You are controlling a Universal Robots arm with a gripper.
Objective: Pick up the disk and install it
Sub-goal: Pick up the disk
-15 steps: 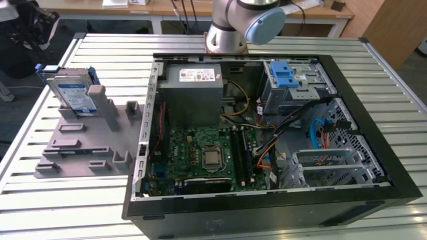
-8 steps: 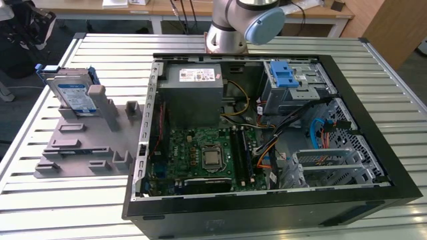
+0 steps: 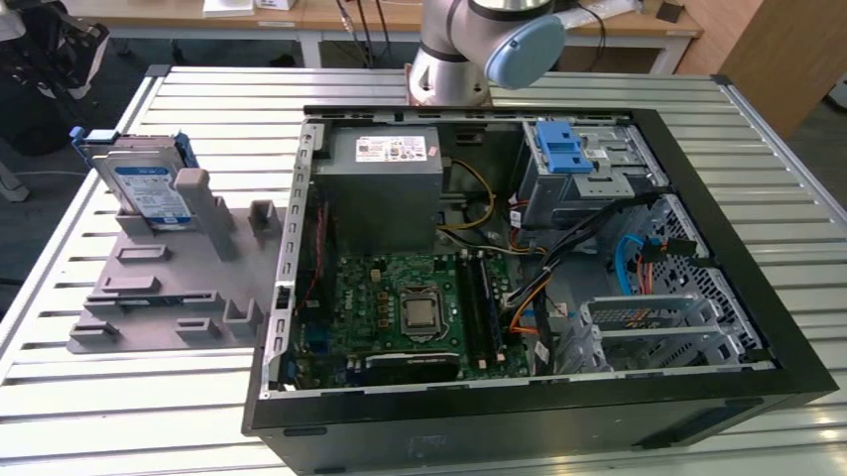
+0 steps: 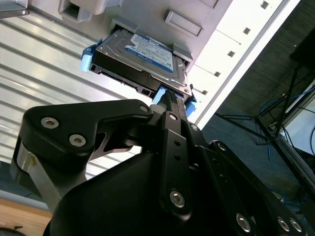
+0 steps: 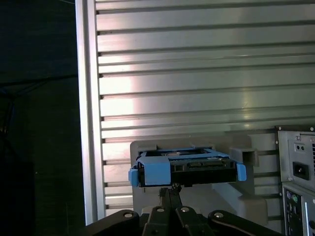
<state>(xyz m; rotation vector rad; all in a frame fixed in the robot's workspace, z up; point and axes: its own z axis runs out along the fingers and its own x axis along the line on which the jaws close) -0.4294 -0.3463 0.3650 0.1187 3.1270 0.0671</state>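
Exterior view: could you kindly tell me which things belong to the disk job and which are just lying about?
Job: disk, standing in the grey holder; gripper; open computer case.
Lying about: slatted table; desks behind.

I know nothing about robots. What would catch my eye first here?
The big open black computer case, its green motherboard exposed, dominates the exterior view. At that view's left, the silver-grey hard disk with blue rails stands on edge in a grey plastic holder. In the first wrist view the black gripper hangs close to the disk's edge.
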